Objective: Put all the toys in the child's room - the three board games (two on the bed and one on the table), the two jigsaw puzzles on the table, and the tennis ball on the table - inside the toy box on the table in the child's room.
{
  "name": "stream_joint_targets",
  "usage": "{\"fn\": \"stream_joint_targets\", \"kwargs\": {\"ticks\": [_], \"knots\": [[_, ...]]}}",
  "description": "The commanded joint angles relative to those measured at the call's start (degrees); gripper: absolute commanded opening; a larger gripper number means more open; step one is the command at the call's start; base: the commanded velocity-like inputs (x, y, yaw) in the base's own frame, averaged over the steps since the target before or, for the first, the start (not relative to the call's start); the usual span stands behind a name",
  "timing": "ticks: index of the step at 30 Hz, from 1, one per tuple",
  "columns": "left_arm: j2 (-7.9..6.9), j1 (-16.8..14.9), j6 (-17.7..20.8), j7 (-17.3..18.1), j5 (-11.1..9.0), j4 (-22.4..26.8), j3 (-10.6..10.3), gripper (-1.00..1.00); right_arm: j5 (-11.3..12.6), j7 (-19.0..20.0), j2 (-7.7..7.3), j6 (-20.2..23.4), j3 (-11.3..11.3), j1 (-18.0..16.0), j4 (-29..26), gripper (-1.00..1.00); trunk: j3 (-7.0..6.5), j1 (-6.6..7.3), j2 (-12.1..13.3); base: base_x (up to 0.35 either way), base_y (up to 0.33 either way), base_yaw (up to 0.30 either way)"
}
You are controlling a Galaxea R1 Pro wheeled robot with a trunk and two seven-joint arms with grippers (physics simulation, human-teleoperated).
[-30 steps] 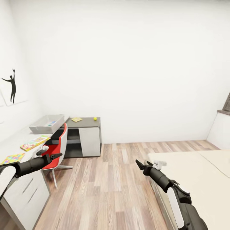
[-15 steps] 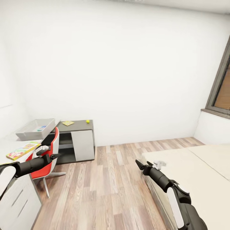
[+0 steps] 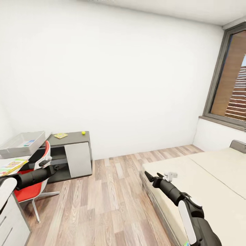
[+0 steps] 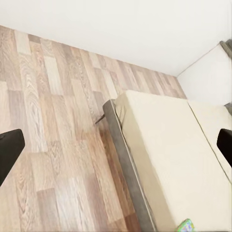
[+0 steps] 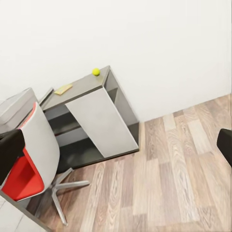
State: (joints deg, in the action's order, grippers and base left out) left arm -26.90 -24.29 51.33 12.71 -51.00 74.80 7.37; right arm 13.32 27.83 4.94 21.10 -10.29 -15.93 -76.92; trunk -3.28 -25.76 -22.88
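Holding nothing, the left gripper (image 3: 54, 167) and the right gripper (image 3: 149, 176) both hung in the air with their fingers spread apart, the left near the red chair (image 3: 32, 181), the right over the near edge of the bed (image 3: 205, 184). A corner of a colourful box (image 4: 185, 225) lay on the mattress in the left wrist view. Farther off, the toy box (image 3: 20, 144) sat on the table (image 3: 7, 160) beside a printed game (image 3: 10, 166), and the tennis ball (image 3: 83, 132) rested on the dark cabinet (image 3: 70, 153). By my reading the robot was in transit toward the bed; the next move called for approaching it and lowering a gripper onto a game there.
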Motion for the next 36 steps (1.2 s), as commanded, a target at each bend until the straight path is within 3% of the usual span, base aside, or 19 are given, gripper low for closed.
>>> {"fn": "stream_joint_targets", "kwargs": {"ticks": [1,13,36], "knots": [[0.0,0.0,0.3,0.4,0.3,0.0,0.1,1.0,0.5,0.2,0.07,0.5,-0.2,0.0,0.0,1.0,-0.05,-0.03,0.0,0.0,0.0,-0.215],[0.0,0.0,0.3,0.4,0.3,0.0,0.1,1.0,0.4,0.2,0.07,0.6,-0.1,-0.1,0.0,1.0,-0.9,-0.03,0.0,0.0,0.096,-0.215],[0.13,0.0,0.3,0.4,0.3,0.0,0.1,1.0,0.4,0.2,0.12,0.5,-0.1,-0.1,0.1,1.0,-2.53,-0.03,0.0,0.0,0.005,-0.215]]}}
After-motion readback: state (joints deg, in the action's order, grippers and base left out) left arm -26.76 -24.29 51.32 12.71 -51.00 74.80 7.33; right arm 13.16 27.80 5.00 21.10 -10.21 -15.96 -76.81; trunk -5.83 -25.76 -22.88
